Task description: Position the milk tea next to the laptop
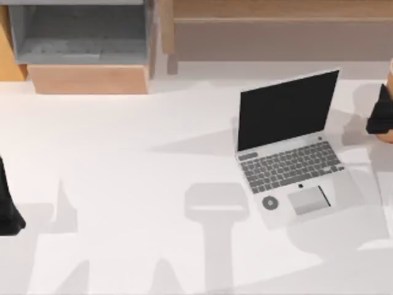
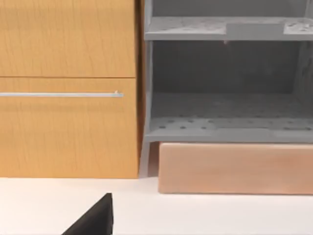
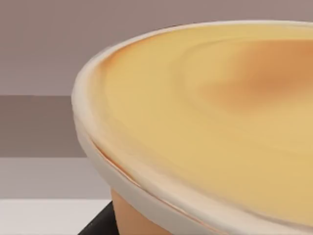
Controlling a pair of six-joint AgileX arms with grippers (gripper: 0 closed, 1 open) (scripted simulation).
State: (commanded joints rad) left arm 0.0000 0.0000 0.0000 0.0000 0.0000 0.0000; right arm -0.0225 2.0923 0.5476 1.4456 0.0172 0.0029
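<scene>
Jaws of the right gripper [image 1: 382, 120] are sitting at the milk tea [image 3: 210, 132], right of the laptop [image 1: 288, 147]; their grip I cannot tell. Left gripper [image 1: 9, 212] is idling far left.

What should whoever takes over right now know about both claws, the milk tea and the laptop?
Right claw: at the table's right edge, level with the laptop's screen, right at the milk tea; the right wrist view shows the cup's top and pale rim up close. Grip cannot be confirmed.
Left claw: parked at the table's left edge.
Laptop: open, right of the table's centre.
Done: right arm has reached the cup.
Left: confirm the grip, then set the cup down beside the laptop.
</scene>
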